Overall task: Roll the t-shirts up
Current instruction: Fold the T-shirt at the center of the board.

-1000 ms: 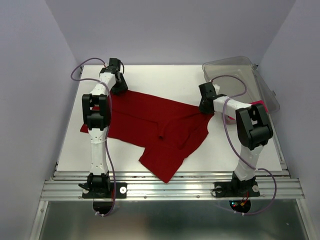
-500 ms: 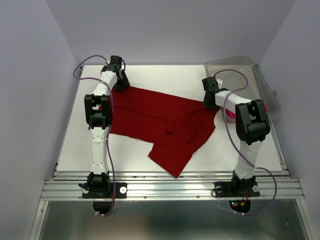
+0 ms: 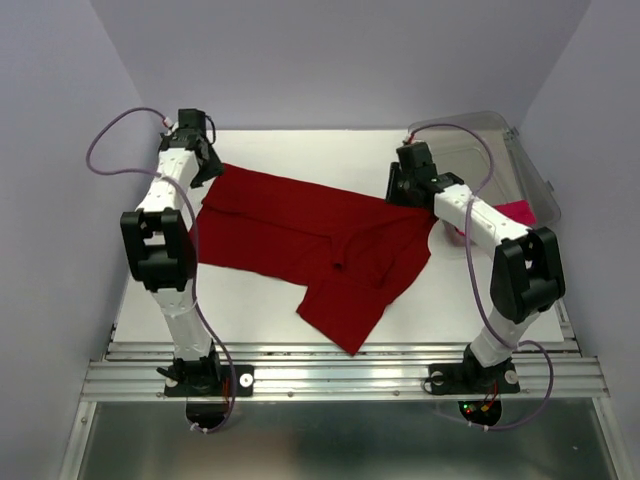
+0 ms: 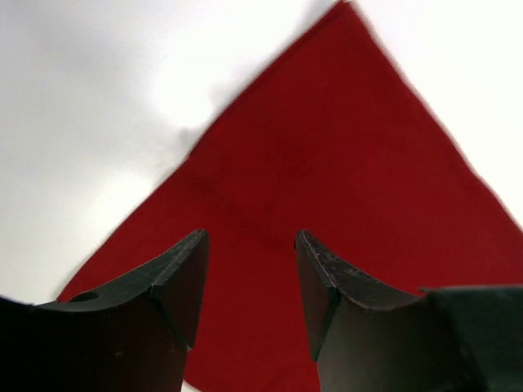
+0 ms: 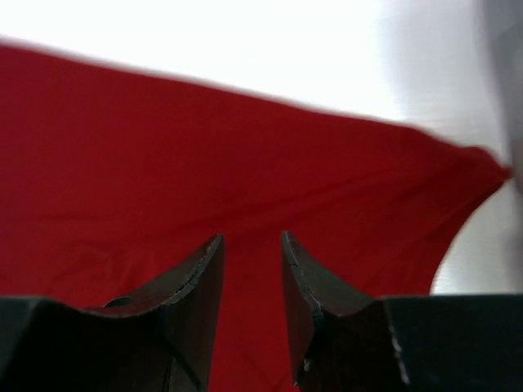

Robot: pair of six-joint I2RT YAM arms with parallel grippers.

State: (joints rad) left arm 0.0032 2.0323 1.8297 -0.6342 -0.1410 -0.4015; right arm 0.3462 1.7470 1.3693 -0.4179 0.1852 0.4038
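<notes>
The crimson red t-shirt (image 3: 310, 240) lies spread and rumpled across the middle of the white table, one part reaching toward the near edge. A bit of magenta-pink t-shirt (image 3: 515, 212) shows behind the right arm, inside the bin. My left gripper (image 3: 195, 160) hovers over the shirt's far left corner; in the left wrist view (image 4: 249, 241) its jaws stand open with nothing between them, red cloth (image 4: 343, 163) below. My right gripper (image 3: 400, 185) is above the shirt's far right edge; in the right wrist view (image 5: 251, 241) its jaws are apart and empty over the cloth (image 5: 163, 163).
A clear plastic bin (image 3: 490, 150) stands at the back right corner. The white table (image 3: 300, 145) is bounded by purple walls on three sides and a metal rail (image 3: 340, 375) at the near edge.
The right gripper let go of the shirt's right edge, opened and rose. The left arm swung left and lifted off the far left corner. The shirt shifted right.
</notes>
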